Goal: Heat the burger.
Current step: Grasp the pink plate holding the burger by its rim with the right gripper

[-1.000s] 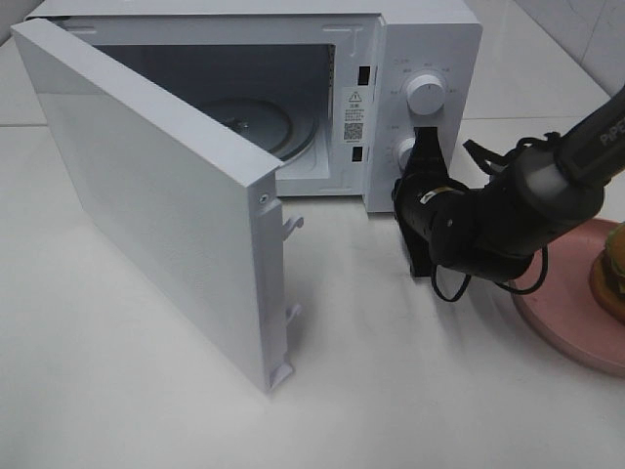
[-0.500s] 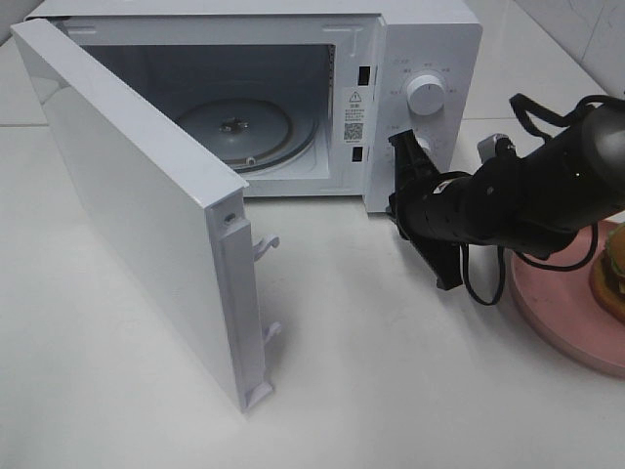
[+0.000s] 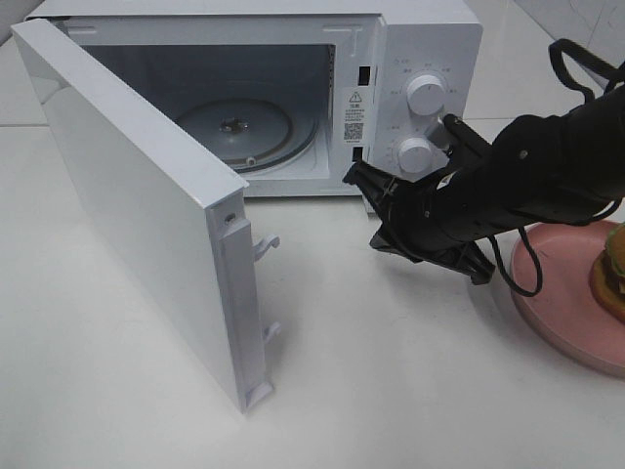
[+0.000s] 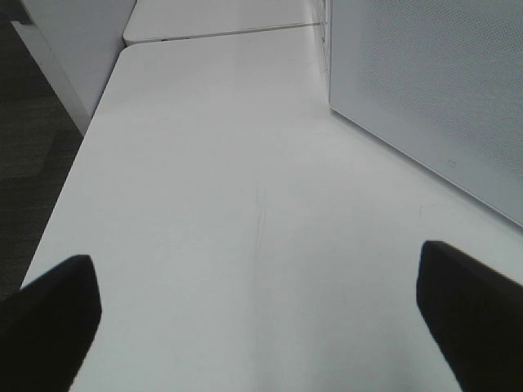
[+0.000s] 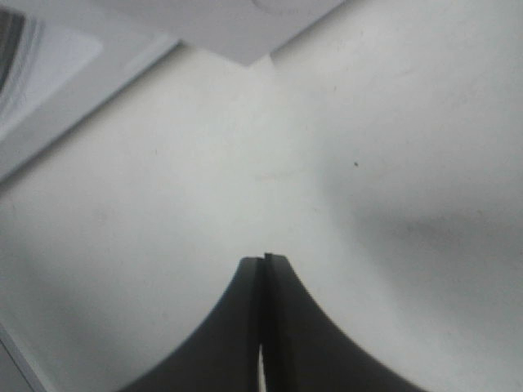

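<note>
- While my right pincer [image 3: 363,182] hangs low before the front of the microwave [image 3: 430,39], its black jaws are pressed flat together with nothing between them, meeting in one thin seam.
- My left pincer [image 4: 253,257] is spread wide over the smooth white worktop [image 3: 391,371], its dark blunt fingers far apart and empty.
- The microwave is a boxy white cabinet with two round white knobs [image 3: 427,95] stacked on its panel.
- Its door [image 3: 146,195], a thick flat white slab with plastic latch hooks on its edge, is swung wide open.
- Inside the cavity lies a round, glassy turntable [image 3: 244,127], with nothing on it.
- The burger [image 3: 613,269] sits at the far right edge of the high view, only partly in frame, with a brown bun and a green layer showing.
- It rests on a round matte pink plate [image 3: 557,313] with a shallow rim, well apart from the microwave.
</note>
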Controlling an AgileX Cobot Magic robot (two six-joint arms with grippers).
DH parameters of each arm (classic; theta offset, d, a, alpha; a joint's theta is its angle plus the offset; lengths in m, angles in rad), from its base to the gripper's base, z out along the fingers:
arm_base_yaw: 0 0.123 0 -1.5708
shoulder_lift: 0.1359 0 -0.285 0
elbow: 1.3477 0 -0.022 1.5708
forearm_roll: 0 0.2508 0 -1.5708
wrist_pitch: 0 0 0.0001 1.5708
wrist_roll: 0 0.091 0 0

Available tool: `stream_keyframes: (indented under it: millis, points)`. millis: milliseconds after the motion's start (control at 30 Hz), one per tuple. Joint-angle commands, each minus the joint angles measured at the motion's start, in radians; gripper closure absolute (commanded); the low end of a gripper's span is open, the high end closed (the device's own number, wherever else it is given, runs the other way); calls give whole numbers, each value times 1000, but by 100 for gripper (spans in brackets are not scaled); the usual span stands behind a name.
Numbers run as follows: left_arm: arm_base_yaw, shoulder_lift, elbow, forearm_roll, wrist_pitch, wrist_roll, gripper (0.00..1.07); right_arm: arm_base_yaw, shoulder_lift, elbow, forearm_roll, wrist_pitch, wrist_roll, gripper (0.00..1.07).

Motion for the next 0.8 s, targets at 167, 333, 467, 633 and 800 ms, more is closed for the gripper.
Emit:
stream_keyframes:
  millis: [167,333,467,633,800]
  points:
    - [-4,-15,2,-2,-9,-1,9,-11,-67,-8,-148,301,-218,106]
    - [-4,-15,2,-2,-9,-1,9,-11,-117,-10,-250,458,-286,104]
    - [-4,-15,2,-2,-9,-1,9,-11,-145,-10,-296,519,-321,103]
    - [-4,-15,2,-2,-9,-1,9,-50,-224,-10,-352,653,-379,99]
    - [-4,-15,2,-2,-9,-1,9,-96,-276,-10,-400,724,-379,92]
